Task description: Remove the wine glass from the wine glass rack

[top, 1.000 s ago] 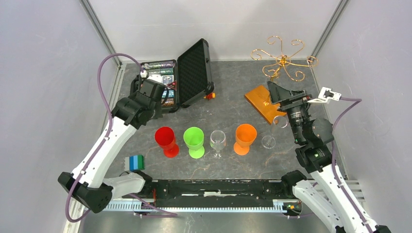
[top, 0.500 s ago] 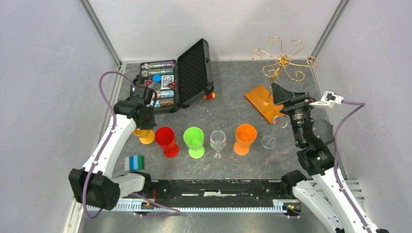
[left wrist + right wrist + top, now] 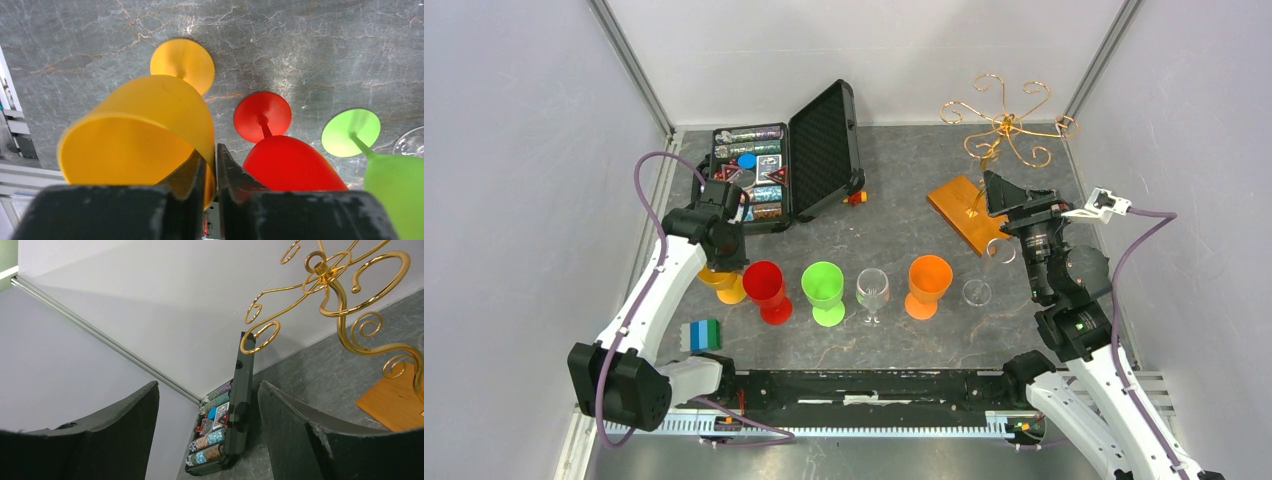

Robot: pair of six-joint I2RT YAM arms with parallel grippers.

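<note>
Left gripper (image 3: 211,167) pinches the yellow glass (image 3: 140,130), nine o'clock from the red glass (image 3: 295,165). Right gripper (image 3: 207,390) gapes open, rack (image 3: 345,315) at twelve o'clock.

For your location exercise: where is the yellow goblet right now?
In the top view, the yellow goblet is at the row's left end, beside the red goblet, its rim pinched by the left end effector.

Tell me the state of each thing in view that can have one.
wine glass rack: upright, arms empty.
yellow glass: upright, rim pinched.
red glass: upright, free.
green glass: upright, free.
clear glass: upright, free.
orange glass: upright, free.
second clear glass: upright, free.
black case: open.
left jaws: shut on yellow glass.
right jaws: open, empty.
</note>
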